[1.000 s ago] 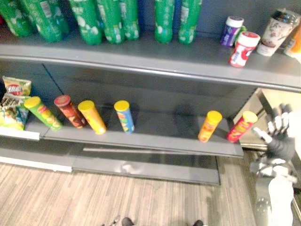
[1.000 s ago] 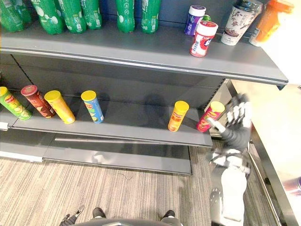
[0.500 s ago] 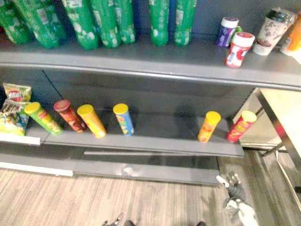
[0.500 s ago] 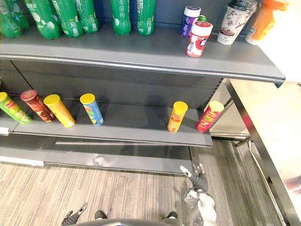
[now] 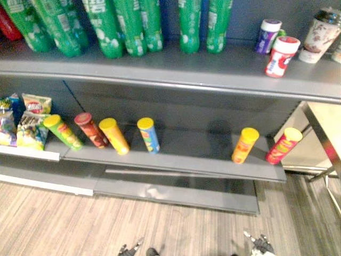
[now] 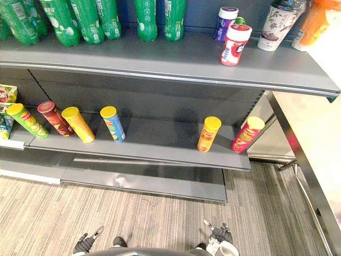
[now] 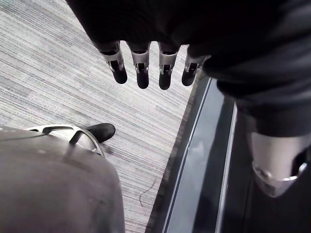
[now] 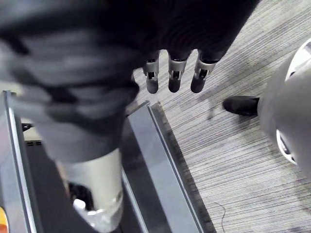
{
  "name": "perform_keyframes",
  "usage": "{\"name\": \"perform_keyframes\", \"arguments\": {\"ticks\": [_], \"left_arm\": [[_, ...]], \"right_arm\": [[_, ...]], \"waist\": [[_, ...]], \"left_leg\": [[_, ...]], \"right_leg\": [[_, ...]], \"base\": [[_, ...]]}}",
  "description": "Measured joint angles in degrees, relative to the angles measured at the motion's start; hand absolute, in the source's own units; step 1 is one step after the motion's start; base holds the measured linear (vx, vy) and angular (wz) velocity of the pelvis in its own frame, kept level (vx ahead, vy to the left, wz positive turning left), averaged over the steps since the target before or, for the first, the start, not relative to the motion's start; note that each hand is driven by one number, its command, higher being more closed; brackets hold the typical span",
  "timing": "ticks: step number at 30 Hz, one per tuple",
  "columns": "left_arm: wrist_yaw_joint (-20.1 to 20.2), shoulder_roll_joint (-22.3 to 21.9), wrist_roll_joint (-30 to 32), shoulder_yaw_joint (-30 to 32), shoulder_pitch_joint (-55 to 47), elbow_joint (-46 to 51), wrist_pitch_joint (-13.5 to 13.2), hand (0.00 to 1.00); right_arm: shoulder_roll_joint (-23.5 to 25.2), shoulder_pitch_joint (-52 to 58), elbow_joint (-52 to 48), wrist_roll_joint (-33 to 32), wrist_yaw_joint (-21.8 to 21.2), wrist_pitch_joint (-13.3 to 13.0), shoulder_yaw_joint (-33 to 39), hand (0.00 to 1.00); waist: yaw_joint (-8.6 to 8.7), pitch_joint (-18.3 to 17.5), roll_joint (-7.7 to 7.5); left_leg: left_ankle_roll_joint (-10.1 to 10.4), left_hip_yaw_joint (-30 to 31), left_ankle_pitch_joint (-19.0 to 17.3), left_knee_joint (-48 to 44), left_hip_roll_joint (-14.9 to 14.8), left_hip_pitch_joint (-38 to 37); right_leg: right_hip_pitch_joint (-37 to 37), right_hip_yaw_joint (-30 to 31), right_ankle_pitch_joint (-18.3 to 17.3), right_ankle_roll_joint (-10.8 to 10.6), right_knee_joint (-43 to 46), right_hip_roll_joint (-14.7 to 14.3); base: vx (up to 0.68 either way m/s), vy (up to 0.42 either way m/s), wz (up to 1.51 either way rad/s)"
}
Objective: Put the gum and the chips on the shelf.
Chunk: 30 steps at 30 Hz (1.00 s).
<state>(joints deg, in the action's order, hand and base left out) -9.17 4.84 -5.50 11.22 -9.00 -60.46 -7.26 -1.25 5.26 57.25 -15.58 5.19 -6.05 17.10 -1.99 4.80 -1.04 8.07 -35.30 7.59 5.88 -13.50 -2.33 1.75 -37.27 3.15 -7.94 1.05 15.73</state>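
Left eye view, upper shelf: the upper shelf (image 5: 160,66) carries a row of green bottles (image 5: 133,26). Toward its right end the red-and-white gum jar (image 5: 281,56) stands just in front of a purple jar (image 5: 268,36), with a printed cup (image 5: 322,34) further right.
Left eye view, lower shelf: the lower shelf (image 5: 197,152) holds four chip cans side by side: green can (image 5: 63,132), dark red can (image 5: 90,129), yellow can (image 5: 114,135), blue can (image 5: 148,134). Well apart to the right stand the orange can (image 5: 244,144) and the pink-red can (image 5: 283,145). Chip bags (image 5: 29,122) sit at the far left.
Right eye view, hands: the left hand (image 6: 87,244) and right hand (image 6: 219,234) hang low over the striped carpet floor (image 6: 160,224), away from both shelves.
Left wrist view, left hand: fingers (image 7: 142,73) straight and released, holding nothing, above the carpet beside the shelf base (image 7: 194,184).
Right wrist view, right hand: fingers (image 8: 174,73) likewise straight and empty, above the carpet and the shelf base.
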Motion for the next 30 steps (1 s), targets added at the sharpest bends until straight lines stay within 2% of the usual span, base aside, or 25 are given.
{"name": "perform_keyframes", "arguments": {"ticks": [6, 9, 10, 11, 13, 15, 16, 17, 19, 20, 21, 22, 23, 24, 25, 27, 30], "left_arm": [[0.83, 0.65, 0.01, -0.9, 0.5, -0.57, -0.23, 0.0], [0.93, 1.62, 0.0, -2.03, 0.85, -0.71, -0.23, 0.0], [1.09, 2.29, -0.03, -2.45, 1.5, -0.75, -0.21, 0.0], [1.1, 2.43, -0.04, -2.46, 1.67, -0.74, -0.23, 0.0], [1.1, 2.68, -0.07, -2.52, 2.21, -0.93, -0.21, 0.0], [1.16, 2.88, -0.43, -3.08, 3.2, -1.13, -0.09, 0.0], [1.18, 3.16, -0.44, -3.09, 3.38, -1.13, -0.1, 0.0], [1.18, 3.58, -0.44, -3.08, 3.62, -1.24, -0.09, 0.0], [1.16, 4.15, -0.43, -2.9, 4.29, -1.34, -0.04, 0.0], [1.17, 4.19, -0.4, -2.13, 5.01, -2.11, 0.0, 0.0], [1.17, 3.44, -0.33, -0.96, 5.38, -2.83, 0.11, 0.0], [1.14, 3.16, -0.29, 0.04, 5.31, -2.89, 0.16, 0.0], [0.98, 3.07, -0.28, 0.44, 5.48, -2.67, 0.15, 0.0], [0.93, 3.06, -0.28, 0.38, 5.54, -2.09, 0.14, 0.0], [0.94, 2.94, -0.4, 0.29, 5.28, -1.74, 0.14, 0.0], [1.0, 2.88, -0.51, 0.27, 5.39, -1.22, 0.17, 0.0], [1.15, 2.36, -0.61, 0.14, 6.83, 0.06, 0.05, 0.0]], "right_arm": [[-0.05, -1.16, 2.29, 6.69, 0.01, 0.63, 0.07, 0.0], [0.0, -1.77, 3.97, 6.73, -0.33, 0.73, 0.82, 0.0], [0.03, -1.9, 4.49, 6.69, -0.36, 0.81, 1.71, 0.0], [0.03, -1.9, 4.48, 6.68, -0.33, 0.81, 2.54, 0.0], [-0.34, -2.34, 4.45, 6.59, -0.27, 0.75, 4.68, 0.0], [-1.37, -2.45, 5.03, 6.47, -0.04, 0.63, 5.73, 0.0], [-1.3, -2.44, 5.09, 6.42, 0.05, 0.6, 6.49, 0.0], [-0.84, -2.26, 5.78, 5.94, 0.44, 0.5, 7.48, 0.0], [-0.18, -2.27, 6.51, 4.43, 0.84, 0.27, 8.14, 0.0], [-0.06, -2.32, 6.5, 3.58, 0.94, 0.06, 8.8, 0.0], [-0.15, -2.92, 6.6, 3.14, 0.92, -0.01, 9.18, 0.0], [-0.12, -3.27, 6.52, 2.56, 0.92, 0.03, 9.45, 0.0], [-0.36, -3.61, 6.56, 1.87, 0.99, 0.07, 9.43, 0.0], [-0.66, -3.83, 6.71, 1.82, 1.24, 0.29, 8.99, 0.0], [-0.65, -4.64, 6.76, 1.81, 1.47, 0.34, 8.01, 0.0], [-0.52, -5.69, 6.91, 1.81, 1.76, 0.45, 6.81, 0.0], [-0.66, -7.53, 6.96, 1.83, 1.91, 0.49, 6.61, 0.0]], "waist": [[-0.01, 1.35, -0.33], [0.08, 2.14, -1.05], [0.11, 3.3, -2.05], [0.01, 3.46, -2.14], [0.13, 4.23, -1.68], [0.22, 5.87, -0.04], [0.21, 6.41, -0.22], [0.2, 6.64, -0.45], [0.23, 6.98, -1.15], [0.33, 7.1, -1.22], [0.21, 7.61, -0.33], [0.35, 8.0, 0.0], [0.57, 8.32, -0.27], [0.49, 8.53, -0.35], [0.38, 8.6, -0.48], [0.41, 8.74, -0.65], [0.29, 8.61, -1.29]], "left_leg": [[-0.03, 0.08, -0.5, -0.23, 0.22, -0.77], [-0.24, 0.5, -1.87, -2.13, 0.39, -0.5], [-0.77, 1.52, -5.04, -8.6, -0.77, 1.67], [-0.87, 1.69, -6.57, -11.49, -1.46, 2.86], [-1.07, 3.13, -11.51, -21.11, -4.35, 6.82], [-1.44, 4.41, -17.37, -31.62, -8.29, 10.35], [-1.72, 4.34, -18.44, -33.2, -8.75, 10.6], [-2.12, 3.78, -20.17, -35.5, -9.32, 11.37], [-3.11, 1.22, -22.5, -37.82, -9.68, 12.31], [-3.99, -0.98, -23.66, -38.77, -9.87, 13.19], [-5.98, -4.22, -24.01, -38.09, -10.79, 12.98], [-6.84, -5.86, -24.11, -37.96, -11.17, 12.8], [-7.62, -8.24, -24.31, -37.81, -11.14, 12.11], [-7.84, -11.61, -24.37, -37.35, -11.13, 10.72], [-8.07, -16.1, -24.2, -36.16, -11.06, 8.35], [-8.22, -19.94, -23.83, -35.38, -11.09, 6.72], [-8.55, -25.43, -23.48, -35.18, -11.62, 5.79]], "right_leg": [[0.75, -0.32, -0.26, -0.34, 0.17, 0.32], [0.36, -0.34, -2.03, -0.61, 3.63, 2.04], [-0.34, -0.49, -3.46, -0.55, 7.31, 3.74], [-0.76, -0.44, -3.83, -0.65, 8.64, 4.29], [-1.71, -0.23, -4.75, -0.6, 11.67, 4.94], [-2.47, 0.31, -4.76, -0.62, 14.83, 4.85], [-2.66, 0.79, -4.67, -0.71, 15.31, 4.99], [-3.41, 2.01, -4.07, -1.38, 15.24, 5.23], [-5.78, 4.06, -1.32, -1.22, 14.08, 5.75], [-7.74, 4.45, 2.92, -0.33, 11.48, 5.55], [-8.58, 4.35, 8.65, 1.4, 6.36, 4.27], [-8.91, 2.91, 8.57, 2.81, 6.89, 4.53], [-10.03, -1.2, 5.06, 5.29, 13.21, 6.22], [-10.43, -6.47, 0.75, 6.42, 20.54, 8.48], [-9.56, -12.1, -3.18, 8.49, 27.22, 10.47], [-7.42, -16.96, -5.53, 8.37, 29.95, 11.58], [-4.6, -22.32, -9.02, 7.14, 27.66, 11.94]], "base": [[0.0, 0.002, 0.01], [0.05, 0.019, 0.1], [0.04, 0.025, 0.17], [0.03, 0.031, 0.12], [0.02, 0.047, 0.0], [-0.04, 0.145, -0.11], [-0.06, 0.16, -0.23], [-0.07, 0.144, -0.36], [-0.14, 0.222, -0.64], [-0.22, 0.25, -1.04], [-0.19, 0.198, -1.03], [-0.16, 0.198, -0.98], [-0.08, 0.225, -0.99], [-0.05, 0.266, -1.48], [-0.02, 0.195, -1.44], [-0.04, 0.078, -1.13], [-0.06, -0.054, -0.99]]}}
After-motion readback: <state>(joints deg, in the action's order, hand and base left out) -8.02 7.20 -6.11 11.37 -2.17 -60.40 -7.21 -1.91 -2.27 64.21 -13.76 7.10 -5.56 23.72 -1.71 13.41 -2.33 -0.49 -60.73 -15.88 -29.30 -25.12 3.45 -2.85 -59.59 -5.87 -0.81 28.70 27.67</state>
